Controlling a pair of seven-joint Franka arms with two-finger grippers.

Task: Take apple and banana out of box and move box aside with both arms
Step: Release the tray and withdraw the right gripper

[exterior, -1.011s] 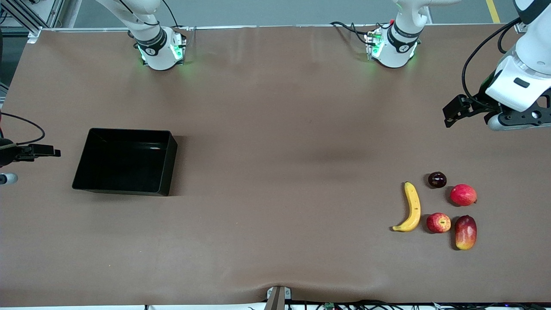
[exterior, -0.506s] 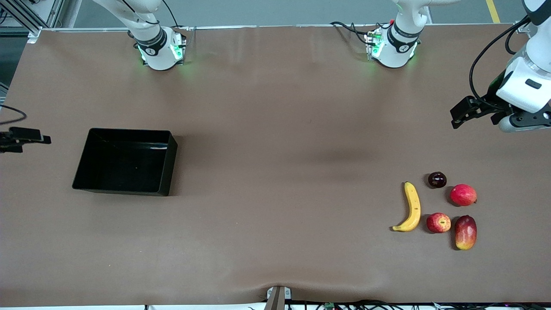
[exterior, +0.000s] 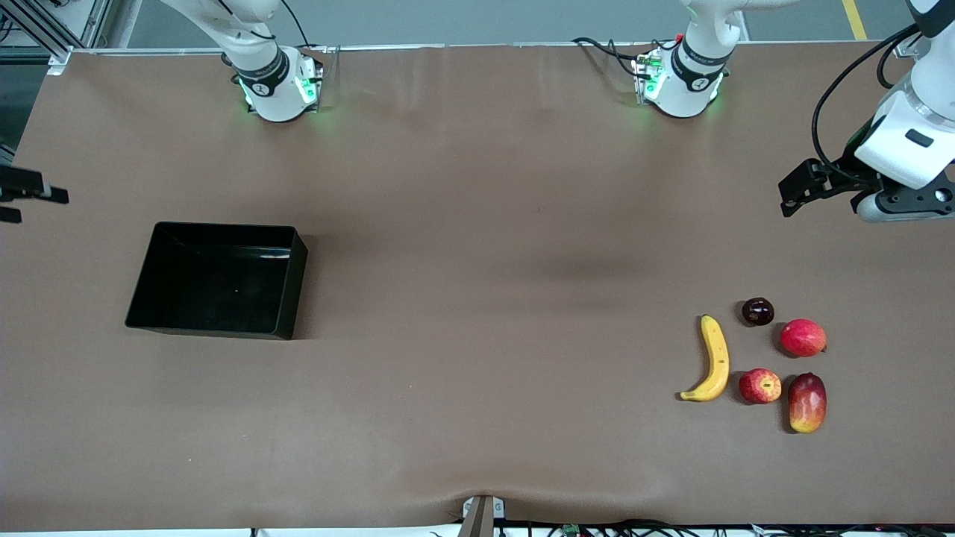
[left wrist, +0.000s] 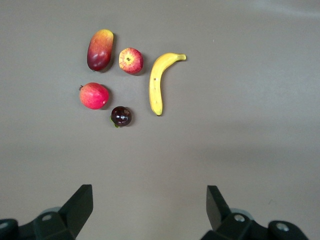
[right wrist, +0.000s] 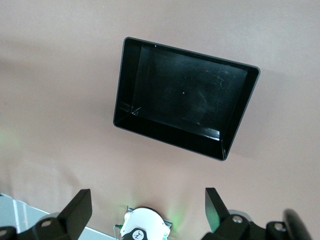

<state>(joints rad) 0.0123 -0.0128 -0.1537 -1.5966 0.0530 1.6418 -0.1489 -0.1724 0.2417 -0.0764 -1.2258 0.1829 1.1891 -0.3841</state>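
A yellow banana and a small red apple lie side by side on the table toward the left arm's end. They also show in the left wrist view, banana and apple. The black box stands empty toward the right arm's end and shows in the right wrist view. My left gripper is open and empty, up over bare table apart from the fruits. My right gripper is open and empty, up over the table's edge apart from the box.
A mango, a round red fruit and a dark plum lie close around the apple. The two arm bases stand along the table's edge farthest from the front camera.
My right gripper has moved toward the bases' side of the table, away from the box. My left gripper has hardly moved. Fruits and box have not moved.
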